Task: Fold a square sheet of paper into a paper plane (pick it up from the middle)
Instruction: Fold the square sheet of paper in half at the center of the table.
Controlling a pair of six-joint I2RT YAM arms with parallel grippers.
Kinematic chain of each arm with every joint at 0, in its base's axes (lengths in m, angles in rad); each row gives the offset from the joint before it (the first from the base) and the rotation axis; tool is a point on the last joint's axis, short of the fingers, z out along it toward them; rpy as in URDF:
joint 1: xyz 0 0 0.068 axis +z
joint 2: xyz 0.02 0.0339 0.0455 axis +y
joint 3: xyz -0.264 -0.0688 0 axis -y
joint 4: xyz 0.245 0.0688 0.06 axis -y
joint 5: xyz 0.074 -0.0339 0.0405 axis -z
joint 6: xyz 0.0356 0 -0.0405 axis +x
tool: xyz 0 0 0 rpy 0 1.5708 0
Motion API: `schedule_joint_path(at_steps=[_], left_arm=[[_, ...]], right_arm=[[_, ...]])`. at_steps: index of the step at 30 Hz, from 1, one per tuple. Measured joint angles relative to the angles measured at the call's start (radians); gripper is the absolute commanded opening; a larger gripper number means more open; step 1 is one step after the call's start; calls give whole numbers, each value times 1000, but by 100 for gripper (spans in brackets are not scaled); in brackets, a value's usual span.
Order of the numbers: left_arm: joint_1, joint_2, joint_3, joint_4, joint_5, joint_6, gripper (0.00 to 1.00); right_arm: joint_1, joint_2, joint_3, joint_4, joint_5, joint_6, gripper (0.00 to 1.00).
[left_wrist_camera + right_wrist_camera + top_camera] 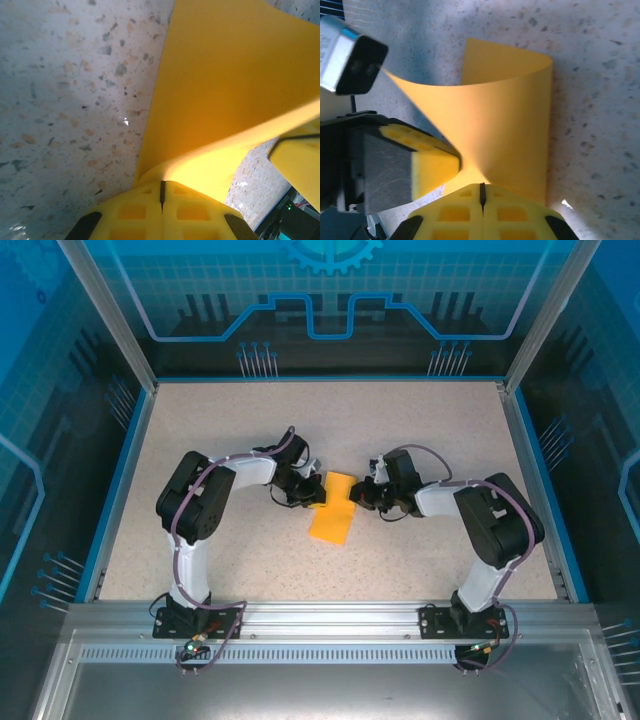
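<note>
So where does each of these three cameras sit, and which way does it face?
Top: above and behind the arms, looking down at the table; the left arm and right arm meet at the paper.
Left wrist: on the left arm, facing along the left fingers, shut on the paper.
Right wrist: on the right arm, facing along the right fingers, shut on the curled paper.
Shared: all three see the paper.

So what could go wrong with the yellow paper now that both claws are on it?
The sheet of paper bows up in a loose curve, and the left gripper and right gripper both seem shut on it. Pressed down like that, the crease may come out crooked. If the grippers pull apart, the thin sheet might tear or slip free. Their fingers are also very close together, so they could bump.
</note>
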State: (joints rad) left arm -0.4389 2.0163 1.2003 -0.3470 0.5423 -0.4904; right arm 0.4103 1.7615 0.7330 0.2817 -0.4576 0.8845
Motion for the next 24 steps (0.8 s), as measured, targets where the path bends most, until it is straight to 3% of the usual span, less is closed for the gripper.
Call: schedule_joint_path(at_steps=[24], left_arm=[[0,0,0,0,0,3,0]], right_arm=[[-48,43,101,-64,-25,-36,4]])
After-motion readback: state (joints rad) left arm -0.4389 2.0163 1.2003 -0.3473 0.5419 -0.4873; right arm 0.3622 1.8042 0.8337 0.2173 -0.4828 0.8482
